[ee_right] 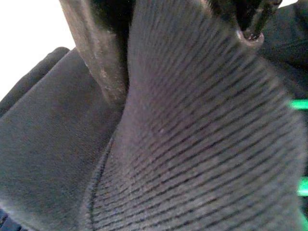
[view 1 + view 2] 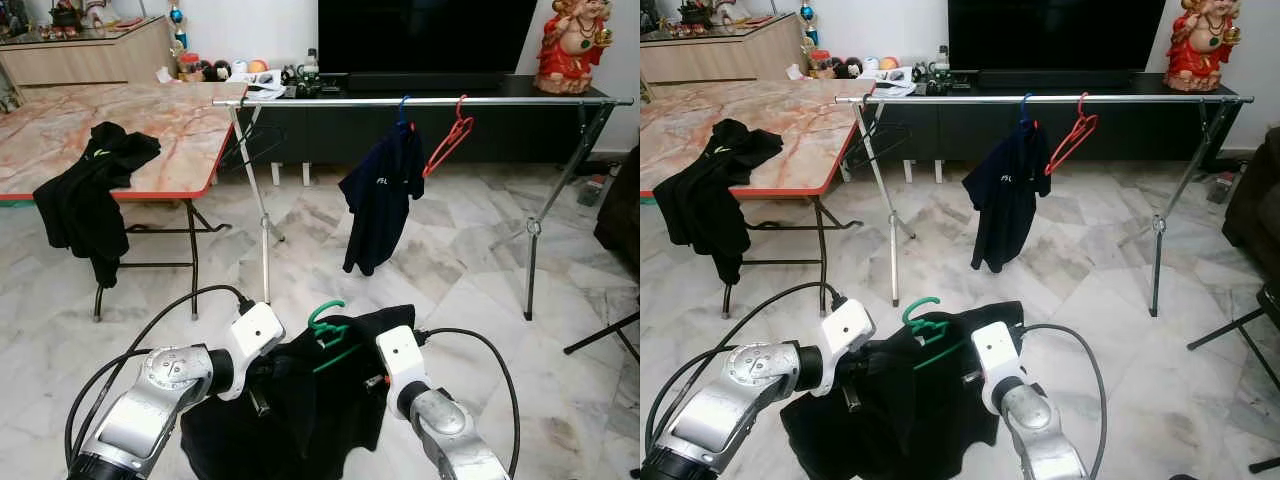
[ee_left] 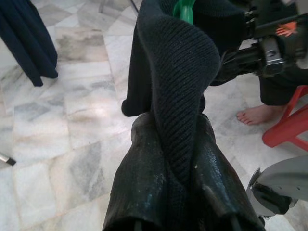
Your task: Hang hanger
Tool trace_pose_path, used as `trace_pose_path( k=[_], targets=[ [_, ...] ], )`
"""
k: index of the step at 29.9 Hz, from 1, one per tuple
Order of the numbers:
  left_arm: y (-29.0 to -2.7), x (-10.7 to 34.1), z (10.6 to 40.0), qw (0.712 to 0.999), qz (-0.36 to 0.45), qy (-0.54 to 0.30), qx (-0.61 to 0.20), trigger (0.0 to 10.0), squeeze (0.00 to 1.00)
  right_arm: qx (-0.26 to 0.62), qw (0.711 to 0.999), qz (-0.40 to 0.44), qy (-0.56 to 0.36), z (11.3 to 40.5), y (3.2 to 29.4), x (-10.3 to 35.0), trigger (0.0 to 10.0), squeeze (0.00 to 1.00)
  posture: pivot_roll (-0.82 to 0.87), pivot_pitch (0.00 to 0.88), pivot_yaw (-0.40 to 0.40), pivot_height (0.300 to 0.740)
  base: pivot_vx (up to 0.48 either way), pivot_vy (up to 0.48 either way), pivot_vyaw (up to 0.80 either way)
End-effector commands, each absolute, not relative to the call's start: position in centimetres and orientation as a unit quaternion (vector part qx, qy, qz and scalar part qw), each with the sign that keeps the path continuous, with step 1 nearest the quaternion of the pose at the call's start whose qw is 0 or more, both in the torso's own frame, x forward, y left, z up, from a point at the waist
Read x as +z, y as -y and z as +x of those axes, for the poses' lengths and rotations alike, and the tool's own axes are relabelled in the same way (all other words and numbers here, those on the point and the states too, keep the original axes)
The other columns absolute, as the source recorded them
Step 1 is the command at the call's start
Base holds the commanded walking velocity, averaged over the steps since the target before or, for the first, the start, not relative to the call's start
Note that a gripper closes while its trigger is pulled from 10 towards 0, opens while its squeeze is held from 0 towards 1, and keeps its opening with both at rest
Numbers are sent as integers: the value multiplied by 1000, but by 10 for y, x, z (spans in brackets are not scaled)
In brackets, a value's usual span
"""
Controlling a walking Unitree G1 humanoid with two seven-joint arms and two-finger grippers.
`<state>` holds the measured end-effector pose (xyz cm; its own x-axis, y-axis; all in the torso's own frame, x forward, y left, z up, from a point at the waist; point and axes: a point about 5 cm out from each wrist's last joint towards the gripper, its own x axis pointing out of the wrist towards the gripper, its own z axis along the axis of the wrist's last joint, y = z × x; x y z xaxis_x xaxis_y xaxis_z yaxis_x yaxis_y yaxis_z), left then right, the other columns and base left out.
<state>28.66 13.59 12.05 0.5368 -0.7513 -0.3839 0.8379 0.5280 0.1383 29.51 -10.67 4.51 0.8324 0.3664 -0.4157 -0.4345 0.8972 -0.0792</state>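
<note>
While both arms reach forward and low, they hold one black shirt up between them above the floor.

Green hanger (image 2: 327, 332): thin plastic with a curled hook; it sits in the neck of the black shirt (image 2: 300, 400), and the hook pokes up between the two grippers.
Black shirt: soft knit cloth with fine ribs; it droops in folds under the arms.
Left gripper (image 3: 178, 168): its two long black fingers are pinched tight on a ribbed fold of the black shirt.
Right gripper (image 1: 178, 48): it is pressed into the same cloth, which bunches between its two black fingers, so it grips the shirt too.
Arms: shiny silver with white wrist blocks and looping black cables.
Rail (image 2: 420, 101): a long shiny metal bar on thin crossed legs, well apart from the shirt, further ahead.
Navy shirt (image 2: 380, 195): hangs from the rail on a blue hook.
Red hanger (image 2: 448, 140): bare, tilted, just beside the navy shirt.
Table (image 2: 120, 140): pink marble top with a red edge, on the left; dark clothes (image 2: 85, 200) hang over its side.
Floor (image 2: 450, 290): smooth pale marble tiles.
Person: a bare foot (image 3: 255, 114) stands on the tiles.
</note>
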Motion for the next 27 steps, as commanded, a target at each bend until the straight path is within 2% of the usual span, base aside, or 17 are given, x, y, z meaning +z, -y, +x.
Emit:
trace_pose_path(
  k=[1,18,22,25,27],
  targets=[
    [-137,126,291,866,171,-126,-453,10000,0,212,951,-89,-206,293,104,43,0,0,31,0,23,740,0,0,0],
    [-142,122,297,877,174,-125,-429,10000,0,203,953,-93,-204,296,105,45,0,0,31,0,23,740,0,0,0],
    [-157,112,297,865,228,-158,-419,10000,0,196,954,-103,-202,299,110,48,0,0,33,0,22,740,0,0,0],
    [-164,109,297,863,238,-170,-412,10000,0,191,953,-121,-201,300,116,49,0,0,32,0,22,740,0,0,0],
    [-171,104,294,850,263,-190,-416,10000,0,185,953,-132,-201,302,122,51,0,0,32,0,22,740,0,0,0]
  ],
)
